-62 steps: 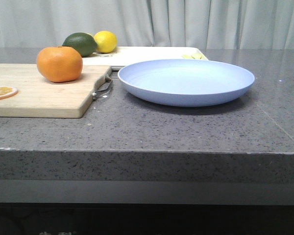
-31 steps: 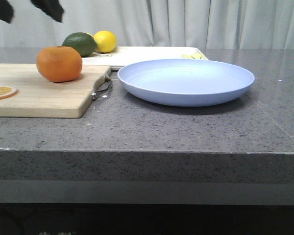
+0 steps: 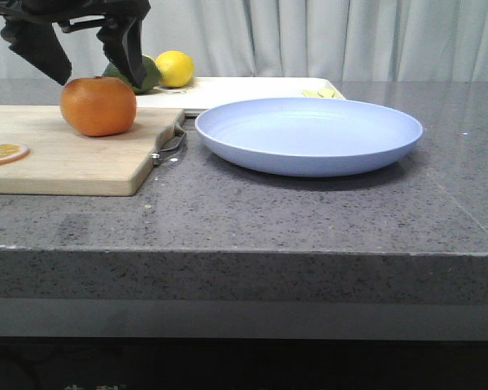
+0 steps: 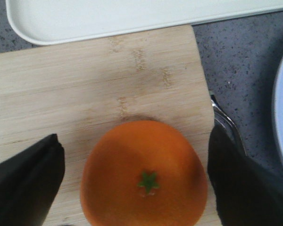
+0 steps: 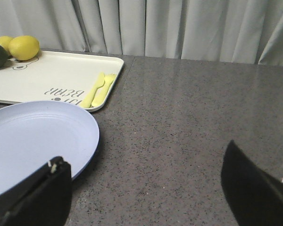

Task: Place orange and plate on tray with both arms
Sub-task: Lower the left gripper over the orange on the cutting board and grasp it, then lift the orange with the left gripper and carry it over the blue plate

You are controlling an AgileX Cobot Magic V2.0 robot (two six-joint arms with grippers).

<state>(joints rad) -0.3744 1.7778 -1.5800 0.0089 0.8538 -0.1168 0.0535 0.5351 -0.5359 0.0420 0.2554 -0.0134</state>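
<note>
The orange (image 3: 98,106) sits on the wooden cutting board (image 3: 65,158) at the left; it also shows in the left wrist view (image 4: 144,175). My left gripper (image 3: 93,61) hangs open just above it, one finger to each side, not touching; in the wrist view (image 4: 137,181) the jaws straddle the fruit. The lavender-blue plate (image 3: 307,134) lies on the counter at the middle, its rim also in the right wrist view (image 5: 35,141). The white tray (image 3: 252,88) lies behind them, seen too in the wrist views (image 4: 132,16) (image 5: 52,80). My right gripper (image 5: 146,188) is open over bare counter beside the plate's right rim.
A lemon (image 3: 175,68) and a dark green fruit (image 3: 146,75) sit on the tray's far left; yellow cutlery (image 5: 99,89) lies on its right part. An orange slice (image 3: 2,152) lies on the board. The board's metal handle (image 3: 169,145) nears the plate. Grey curtain stands behind.
My left gripper has come into the front view from the upper left and moved down and right until its open fingers hang over the orange. Orange and plate have not moved.
</note>
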